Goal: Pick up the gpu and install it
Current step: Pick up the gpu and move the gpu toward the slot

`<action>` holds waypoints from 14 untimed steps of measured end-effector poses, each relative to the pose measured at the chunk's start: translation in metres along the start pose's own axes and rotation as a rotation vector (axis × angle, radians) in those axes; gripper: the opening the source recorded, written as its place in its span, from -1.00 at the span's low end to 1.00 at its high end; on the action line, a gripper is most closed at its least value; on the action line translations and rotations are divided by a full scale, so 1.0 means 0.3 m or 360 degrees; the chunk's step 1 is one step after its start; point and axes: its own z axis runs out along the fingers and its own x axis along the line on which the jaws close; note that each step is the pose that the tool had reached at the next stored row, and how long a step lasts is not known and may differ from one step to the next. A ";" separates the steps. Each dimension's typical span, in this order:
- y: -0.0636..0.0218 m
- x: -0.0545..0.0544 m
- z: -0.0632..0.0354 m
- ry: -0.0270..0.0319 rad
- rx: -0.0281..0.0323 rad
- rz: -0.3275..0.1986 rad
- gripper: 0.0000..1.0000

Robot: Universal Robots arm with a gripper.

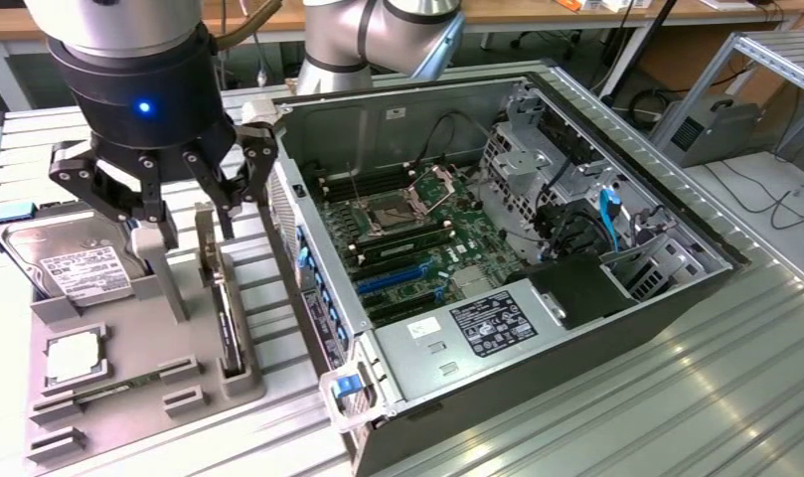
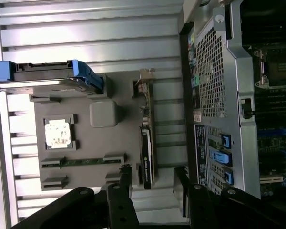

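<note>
- Slatted aluminium table [image 1: 614,417] runs under everything, with the near corner of the open computer case [image 1: 375,417] and its blue latch [image 1: 350,386] closest
- Beside that corner, toward the exterior view's left, a gray tray [image 1: 136,333] lies on the table, just beside the case's perforated rear wall [image 2: 210,71]
- On the tray's near part a memory stick [image 1: 110,390] sits in low slots, and behind it lies a small square silver chip [image 1: 73,356]
- The gpu [image 1: 230,318] stands on its long edge in the tray, along the side nearest the case, its metal bracket [image 1: 206,227] at the far end
- A boxy hard drive [image 1: 77,263] with a white label leans in the tray's far corner, and an upright gray post [image 1: 156,268] rises between it and the gpu
- The gripper [image 1: 196,214] hangs over the card's far end with its fingers [image 1: 110,199] spread wide, holding nothing; in the wrist view they stand on either side of one end of the gpu [image 2: 147,152], apart from it
- Inside the case lie the power supply [image 1: 488,323], the motherboard [image 1: 402,238] with blue slots, and blue cables [image 1: 611,221] by the drive cage
- Farthest back are the arm's silver body [image 1: 375,40] and wooden workbenches [image 1: 535,15]
</note>
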 end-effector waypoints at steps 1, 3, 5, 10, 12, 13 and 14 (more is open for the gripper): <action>0.000 0.000 0.004 -0.00001 -0.00001 0.0000 -0.04; -0.001 0.000 0.014 -0.00001 -0.00001 0.0000 -0.04; -0.001 0.001 0.023 0.00000 0.00000 0.0000 -0.04; -0.002 0.002 0.054 0.00000 0.00001 0.0000 -0.04; -0.002 0.002 0.064 -0.00002 -0.00002 0.0000 -0.04; -0.002 0.002 0.069 -0.00002 -0.00001 0.0000 -0.04; -0.002 0.002 0.073 -0.00001 -0.00001 0.0000 -0.04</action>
